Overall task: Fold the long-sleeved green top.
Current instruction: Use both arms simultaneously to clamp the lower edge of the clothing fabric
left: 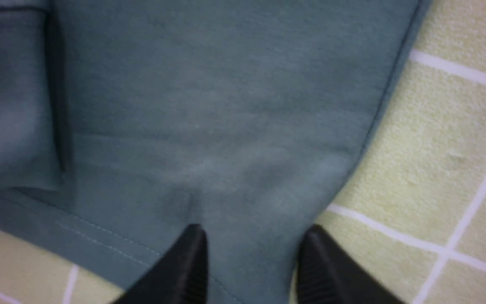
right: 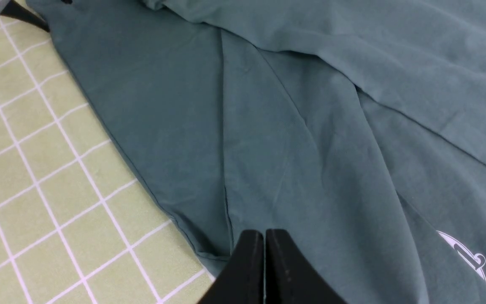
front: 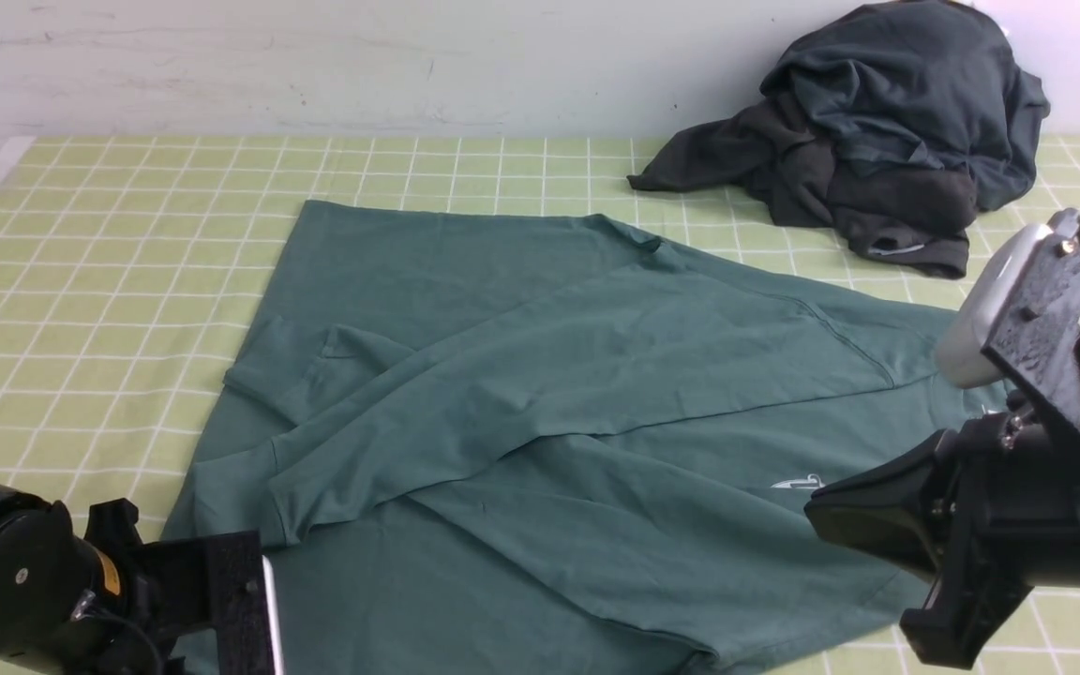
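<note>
Setting: robot test lab, garment-handling station. Evidence: bench [front: 109, 234] covered in yellow-green check; bare white wall [front: 315, 66] at 12 o'clock; black left arm [front: 24, 581] at 7 o'clock, right arm [front: 1018, 506] at 4 o'clock with mounted camera [front: 990, 309]; green top [front: 549, 375] spread at centre; dark clothes heap [front: 887, 141] at 1 o'clock.

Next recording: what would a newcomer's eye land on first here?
The large teal-green cotton long-sleeved top dominates, spread over the yellow-green checked tablecloth with sleeves folded over its body. Behind it at the far right, a heap of dark charcoal garments lies against the wall. Nearest the camera, the left hand stands with jaws apart over the top's hem corner, the right hand shut at its near edge.
</note>
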Robot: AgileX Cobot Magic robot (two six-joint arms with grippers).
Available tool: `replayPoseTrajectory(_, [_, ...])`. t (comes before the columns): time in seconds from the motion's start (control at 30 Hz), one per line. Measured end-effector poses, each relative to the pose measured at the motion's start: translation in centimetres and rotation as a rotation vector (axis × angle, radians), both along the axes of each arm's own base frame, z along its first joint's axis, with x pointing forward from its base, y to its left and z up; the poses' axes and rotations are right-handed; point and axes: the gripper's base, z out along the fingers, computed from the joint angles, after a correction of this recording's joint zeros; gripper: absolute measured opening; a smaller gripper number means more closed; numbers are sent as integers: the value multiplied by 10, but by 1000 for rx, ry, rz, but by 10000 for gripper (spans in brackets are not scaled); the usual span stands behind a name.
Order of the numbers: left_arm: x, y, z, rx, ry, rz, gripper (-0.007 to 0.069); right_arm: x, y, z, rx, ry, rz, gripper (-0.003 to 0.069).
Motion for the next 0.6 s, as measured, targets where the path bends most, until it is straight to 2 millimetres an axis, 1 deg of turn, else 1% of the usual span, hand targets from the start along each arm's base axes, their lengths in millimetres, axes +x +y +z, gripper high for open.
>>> replayPoseTrajectory(0.07, [1,0,1,-14,-18,24,113,0,1,1,18,-5,5,0])
replayPoseTrajectory(0.1, [2,-1,2,-27,-31,48,67,0,2,2,24,-16,16,0])
replayPoseTrajectory(0.17, [4,-1,5,-66,-57,120,22,0,4,4,44,-45,45,0])
replayPoseTrajectory(0.2, [4,-2,6,-73,-61,130,20,0,5,5,48,-52,53,0])
replayPoseTrajectory(0.27, [3,-2,12,-133,-80,251,2,-2,9,9,76,-107,122,0])
replayPoseTrajectory(0.33, [4,-2,20,-154,-92,292,1,-3,11,11,73,-158,178,0])
replayPoseTrajectory(0.37, [5,-2,28,-171,-107,318,1,-2,12,12,74,-185,194,0])
replayPoseTrajectory(0.43, [6,-2,36,-184,-116,340,1,-1,12,13,71,-203,188,0])
replayPoseTrajectory(0.47, [5,-2,44,-194,-118,363,1,2,10,13,53,-230,160,6])
replayPoseTrajectory(0.53, [2,-1,49,-203,-107,394,1,10,5,9,-34,-279,133,29])
replayPoseTrajectory(0.6, [-1,-1,50,-201,-87,415,1,19,2,0,-143,-291,130,83])
